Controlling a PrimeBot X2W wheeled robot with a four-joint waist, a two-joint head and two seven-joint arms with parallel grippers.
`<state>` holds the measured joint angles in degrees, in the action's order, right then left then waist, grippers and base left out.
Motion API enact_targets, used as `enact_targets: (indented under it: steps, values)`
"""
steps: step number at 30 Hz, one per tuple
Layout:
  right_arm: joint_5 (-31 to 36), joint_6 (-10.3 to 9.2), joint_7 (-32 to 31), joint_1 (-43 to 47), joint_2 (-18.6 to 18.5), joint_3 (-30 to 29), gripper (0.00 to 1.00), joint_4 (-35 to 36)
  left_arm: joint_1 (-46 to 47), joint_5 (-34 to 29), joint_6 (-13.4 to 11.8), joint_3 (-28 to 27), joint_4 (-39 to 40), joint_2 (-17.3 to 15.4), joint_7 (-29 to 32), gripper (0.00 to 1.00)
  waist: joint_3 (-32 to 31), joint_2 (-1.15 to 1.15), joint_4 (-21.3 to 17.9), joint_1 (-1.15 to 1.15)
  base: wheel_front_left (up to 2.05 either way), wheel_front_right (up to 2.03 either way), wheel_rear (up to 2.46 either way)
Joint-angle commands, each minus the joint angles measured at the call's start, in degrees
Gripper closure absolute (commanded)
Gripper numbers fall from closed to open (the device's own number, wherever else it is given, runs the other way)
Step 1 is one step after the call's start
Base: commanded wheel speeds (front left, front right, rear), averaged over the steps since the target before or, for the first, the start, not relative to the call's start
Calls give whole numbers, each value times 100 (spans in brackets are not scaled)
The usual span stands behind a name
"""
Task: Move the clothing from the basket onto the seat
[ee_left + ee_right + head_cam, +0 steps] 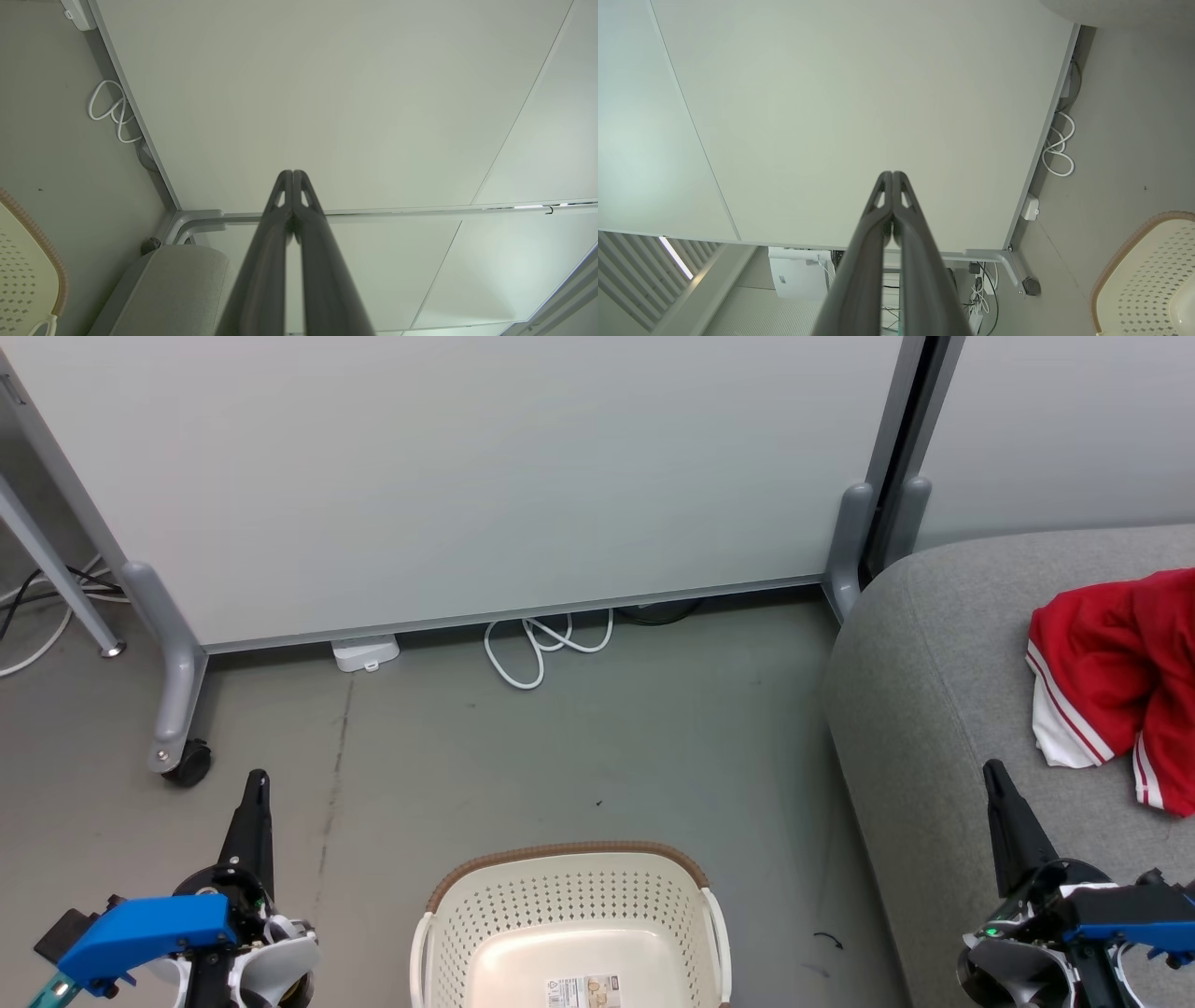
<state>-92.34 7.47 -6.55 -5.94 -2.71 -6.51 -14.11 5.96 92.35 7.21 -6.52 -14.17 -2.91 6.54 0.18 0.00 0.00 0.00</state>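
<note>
Grey floor [560, 747], white partition panel [467, 476] behind. Left gripper [258, 782] low at left: fingers pressed together, nothing in them. Basket [569, 852] centre, on the floor: visible part bare but for a label [583, 989] on its bottom; near end cut off. Seat [924, 644] at right, clothing [1111, 653] heaped on it, red and white. Right gripper [995, 770] closed, empty, over the seat's front. Transfer looks done; next, check the basket's hidden end.

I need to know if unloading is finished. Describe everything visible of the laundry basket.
The basket is cream-white perforated plastic with a brown woven-look rim and white side handles. It stands upright on the grey floor, left of the seat, untouched. Its visible bottom is bare but for a paper label; its near part is cut off.
</note>
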Motion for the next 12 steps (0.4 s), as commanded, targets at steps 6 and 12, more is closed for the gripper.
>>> enact_targets:
  steps: [6, 12]
  values:
    - [-15, 4, -17, -56, -31, -8, 100, 16, 56, 12, 53, -15, 19, 6, 20, 100, 0, 0, 0, 0, 0, 0, 0]
    - [-16, 4, -17, -56, -31, -8, 100, 16, 56, 13, 53, -15, 20, 7, 21, 100, 0, 0, 0, 0, 0, 0, 0]
